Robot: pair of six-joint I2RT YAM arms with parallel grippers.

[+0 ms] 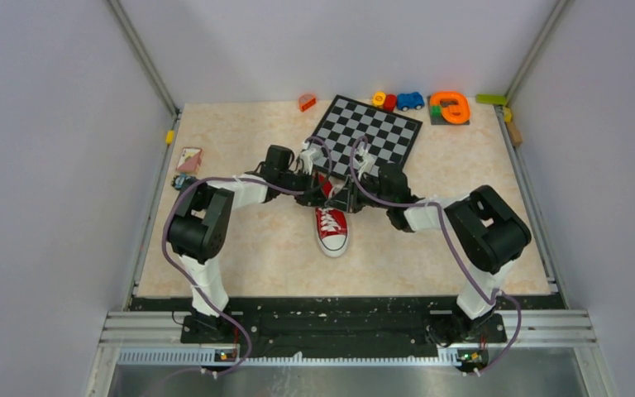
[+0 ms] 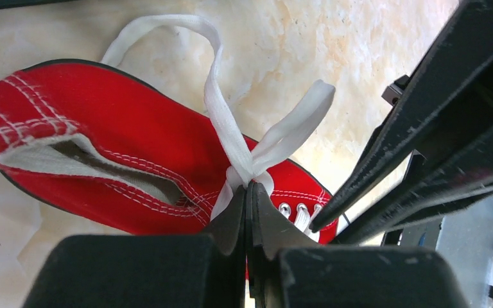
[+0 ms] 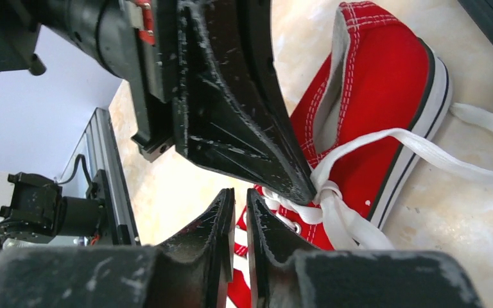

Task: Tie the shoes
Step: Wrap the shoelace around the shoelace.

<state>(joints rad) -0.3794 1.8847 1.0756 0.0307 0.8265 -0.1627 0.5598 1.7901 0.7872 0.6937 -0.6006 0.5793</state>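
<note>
Overhead, the red sneaker [image 1: 331, 230] lies at mid-frame with its long axis running up and down the picture, toe toward the bottom and heel toward the chessboard [image 1: 370, 135]. The left gripper [image 1: 321, 188] and right gripper [image 1: 349, 197] meet over its upper end, one from each side.

Seen from the left wrist, the left jaws are pressed together at bottom centre, pinching the white laces [image 2: 231, 135] right at the knot [image 2: 247, 174]. Two strands fan upward from there and the shoe's opening lies to the left. The right gripper's dark fingers [image 2: 423, 128] slant in from the right edge.

Seen from the right wrist, the right jaws at bottom centre stand a narrow slit apart with nothing visibly between the tips. The knot [image 3: 326, 191] lies just up and to the right of them, touched by the left finger [image 3: 244, 128], so the left arm is the nearer. The next grab likely calls for a short reach up and right toward the strand [image 3: 423, 149] crossing the sole.
</note>
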